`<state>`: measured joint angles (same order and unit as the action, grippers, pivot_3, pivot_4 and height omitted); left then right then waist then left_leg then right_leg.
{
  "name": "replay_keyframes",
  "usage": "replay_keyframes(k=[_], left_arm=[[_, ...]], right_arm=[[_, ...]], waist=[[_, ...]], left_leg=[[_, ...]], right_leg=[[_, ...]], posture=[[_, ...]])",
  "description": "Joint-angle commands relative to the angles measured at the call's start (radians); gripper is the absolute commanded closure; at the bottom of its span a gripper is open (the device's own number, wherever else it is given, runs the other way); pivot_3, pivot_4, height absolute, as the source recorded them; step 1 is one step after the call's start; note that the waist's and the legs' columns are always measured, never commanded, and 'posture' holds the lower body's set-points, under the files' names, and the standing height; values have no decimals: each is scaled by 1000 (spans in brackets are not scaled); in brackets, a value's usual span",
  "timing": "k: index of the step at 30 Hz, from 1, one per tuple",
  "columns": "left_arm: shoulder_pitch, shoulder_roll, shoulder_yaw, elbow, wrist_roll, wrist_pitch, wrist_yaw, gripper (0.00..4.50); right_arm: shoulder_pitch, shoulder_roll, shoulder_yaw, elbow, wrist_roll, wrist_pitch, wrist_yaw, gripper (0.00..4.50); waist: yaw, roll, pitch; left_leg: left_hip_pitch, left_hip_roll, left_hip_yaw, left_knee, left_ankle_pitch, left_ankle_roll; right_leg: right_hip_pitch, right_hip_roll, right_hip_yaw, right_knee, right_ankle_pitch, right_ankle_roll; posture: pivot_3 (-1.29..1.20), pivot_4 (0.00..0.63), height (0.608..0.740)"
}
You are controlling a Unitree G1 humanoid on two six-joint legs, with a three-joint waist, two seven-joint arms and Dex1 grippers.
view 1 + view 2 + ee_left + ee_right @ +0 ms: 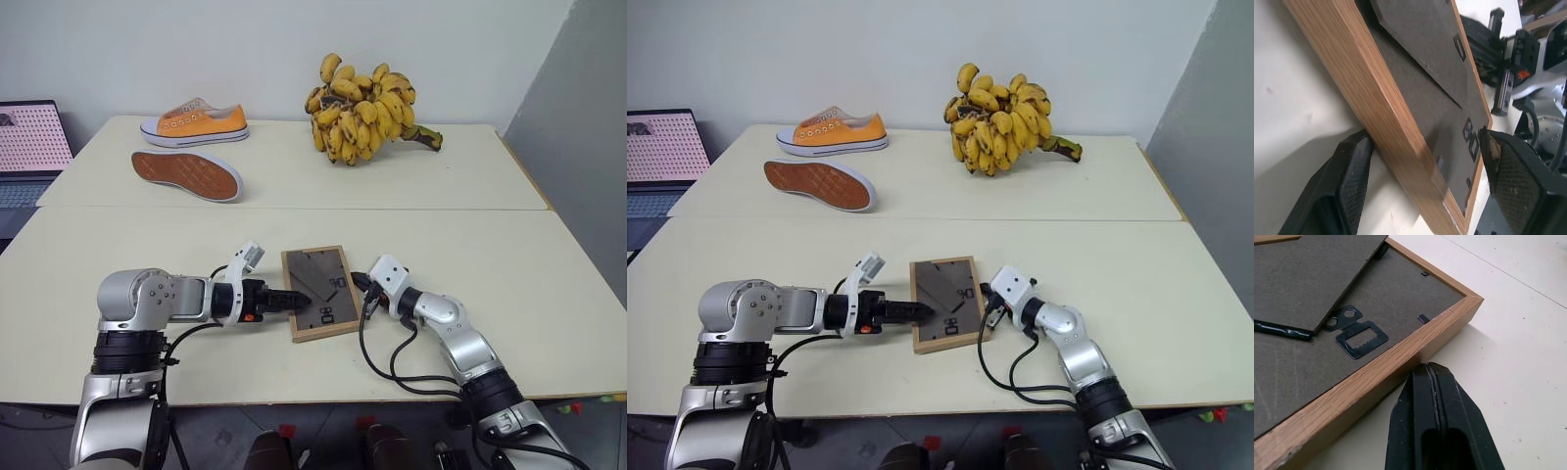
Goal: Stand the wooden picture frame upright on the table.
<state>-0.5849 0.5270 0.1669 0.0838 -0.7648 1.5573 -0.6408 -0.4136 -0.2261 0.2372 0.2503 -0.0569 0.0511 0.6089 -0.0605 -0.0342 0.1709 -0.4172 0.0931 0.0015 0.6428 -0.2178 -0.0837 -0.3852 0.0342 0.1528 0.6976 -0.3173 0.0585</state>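
The wooden picture frame lies with its dark back up on the near part of the table, its fold-out stand showing. My left gripper is open at the frame's left edge. One finger sits on the table beside the light-wood side, and the other finger reaches over the back. My right gripper is shut, its tip against the frame's right edge near a corner, also seen from the head.
On the far tabletop an orange shoe stands upright, a second shoe lies sole outward, and a bunch of bananas rests at the back. A laptop sits off the left edge. My right arm's cable loops over the table.
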Motion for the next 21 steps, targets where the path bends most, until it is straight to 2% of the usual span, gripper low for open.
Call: replay_keyframes(k=[1,7,13,16,21], left_arm=[[-18,-23,49,-2,-2,19,31,918],[72,38,81,-93,-125,57,71,918],[164,52,121,-132,-350,57,244,918],[194,56,159,-121,-467,57,364,918],[226,-15,225,-114,-609,57,619,918]], right_arm=[[-16,-9,0,-5,-9,-3,-6,4500],[8,-120,-31,-7,-11,-26,32,4500],[34,-190,-51,-19,7,-40,47,4500],[57,-215,-47,-38,4,-49,64,4500],[89,-231,-49,-66,16,-41,73,4500]], waist=[[0,0,0],[-1,0,0],[1,0,0],[2,0,0],[4,0,0]], left_leg=[[0,0,0,0,0,0],[0,0,0,0,0,0],[0,0,0,0,0,0],[0,0,0,0,0,0],[0,0,-1,0,0,0]], right_leg=[[0,0,0,0,0,0],[0,0,1,0,0,0],[0,-1,0,-1,0,0],[0,-1,0,-1,0,0],[1,-1,0,-1,-1,1]], posture=[[0,150,740],[0,150,740],[0,150,740],[0,150,740],[0,150,740]])
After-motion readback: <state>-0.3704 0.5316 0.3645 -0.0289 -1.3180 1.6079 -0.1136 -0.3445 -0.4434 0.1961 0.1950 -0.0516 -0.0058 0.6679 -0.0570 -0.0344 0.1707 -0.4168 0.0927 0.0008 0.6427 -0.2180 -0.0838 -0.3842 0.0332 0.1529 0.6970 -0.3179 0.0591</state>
